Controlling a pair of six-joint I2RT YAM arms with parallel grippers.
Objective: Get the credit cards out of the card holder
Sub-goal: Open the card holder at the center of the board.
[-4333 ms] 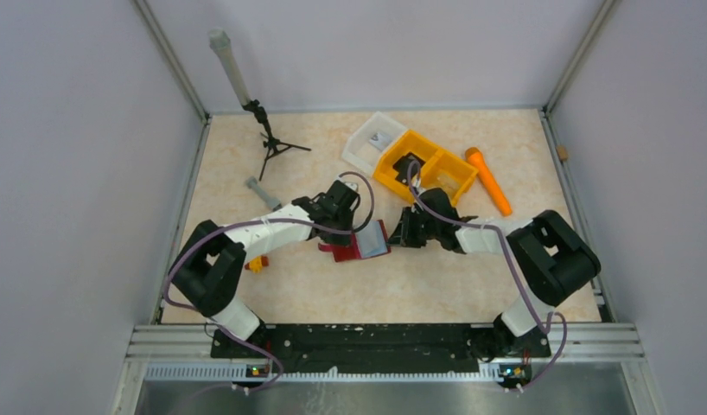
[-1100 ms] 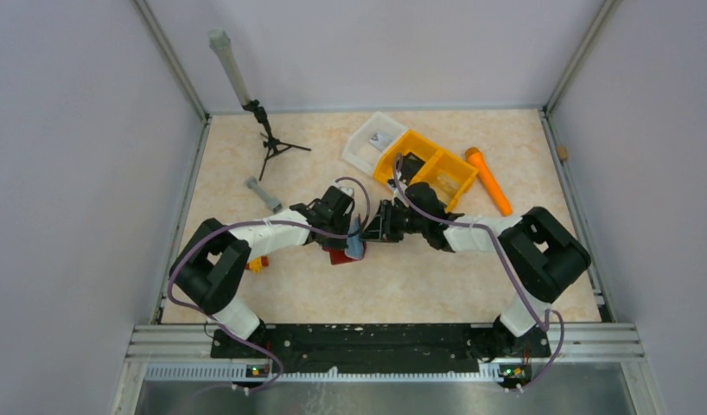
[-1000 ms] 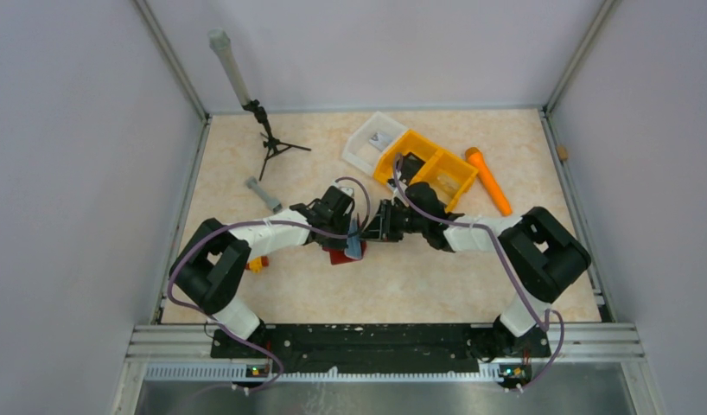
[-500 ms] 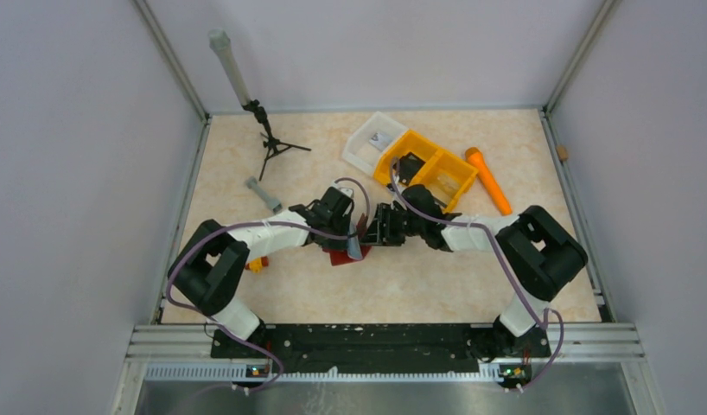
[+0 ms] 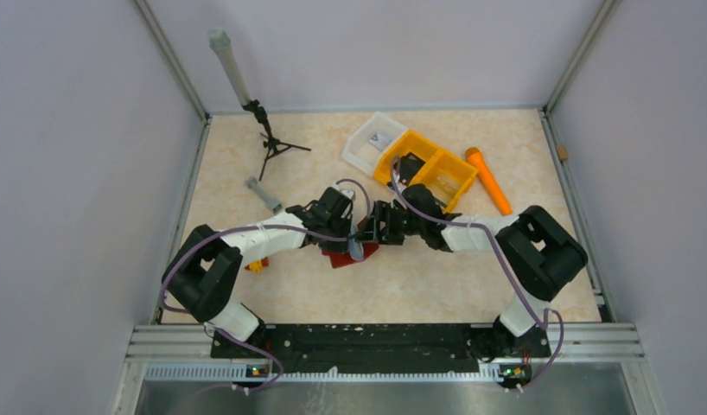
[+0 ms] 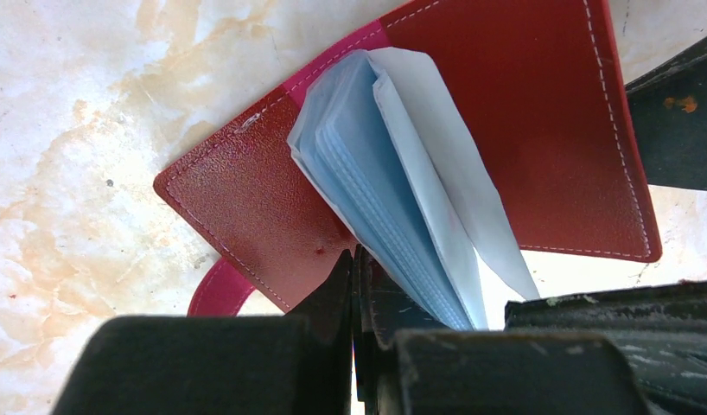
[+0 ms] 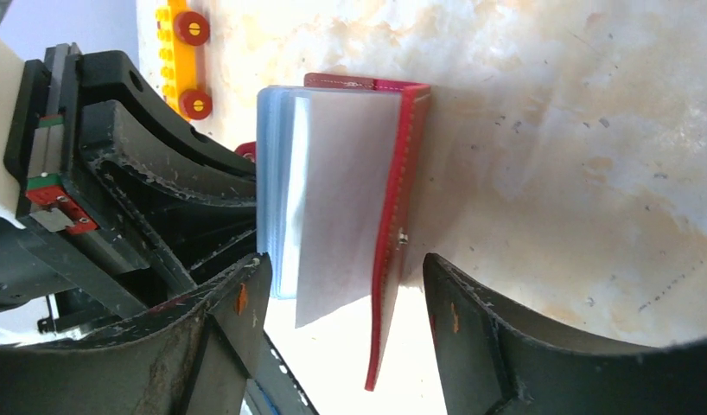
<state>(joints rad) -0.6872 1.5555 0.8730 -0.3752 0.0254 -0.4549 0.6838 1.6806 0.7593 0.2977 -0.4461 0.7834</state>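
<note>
Left claw [image 6: 353,270] is clamped tight, seemingly on the near edge of the card holder [image 6: 523,130], which lies opened on the table [image 5: 419,285] with its pale sleeves [image 6: 380,181] fanned up. Right claw [image 7: 343,268] is spread wide, straddling the red cover [image 7: 393,225] and gripping nothing. No credit cards show drawn out beside it, so I judge the extraction hardly begun. Farther back, the white tray [image 5: 359,151] holds something small and grey, too small to identify.
</note>
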